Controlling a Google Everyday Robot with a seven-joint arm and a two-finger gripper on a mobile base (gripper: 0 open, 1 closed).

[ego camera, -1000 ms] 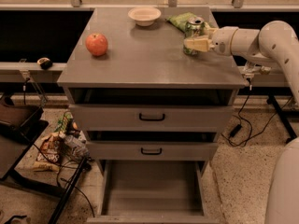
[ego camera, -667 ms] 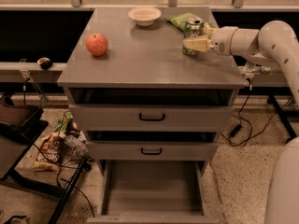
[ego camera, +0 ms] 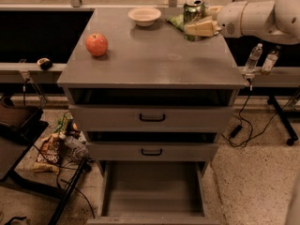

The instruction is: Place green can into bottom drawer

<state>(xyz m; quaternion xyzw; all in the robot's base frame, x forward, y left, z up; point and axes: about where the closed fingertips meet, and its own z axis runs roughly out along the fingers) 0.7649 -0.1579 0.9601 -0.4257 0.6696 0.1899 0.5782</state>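
A grey metal cabinet fills the middle of the view, its flat tabletop [ego camera: 154, 60] seen from above. The robot's white arm [ego camera: 262, 18] reaches in from the right, over the far right corner of the tabletop. At the foot of the cabinet the bottom drawer [ego camera: 152, 186] stands pulled out toward the near side, its plain floor showing. The two upper drawers [ego camera: 152, 118] above it are slightly pulled out, each with a black handle.

The gripper [ego camera: 197, 18] is at the far right of the tabletop, closed around the green can [ego camera: 193, 7]. One pale finger [ego camera: 201, 28] crosses the near side of the can's lower body and the other shows behind it. The can stands upright between them, silver top up. Its base shows just below the near finger, lifted off the tabletop.

A green chip bag [ego camera: 176, 21] lies just left of the can. A pale bowl [ego camera: 144, 15] sits further left, at the far edge. A red apple [ego camera: 96, 44] rests near the left edge, well apart from the gripper.
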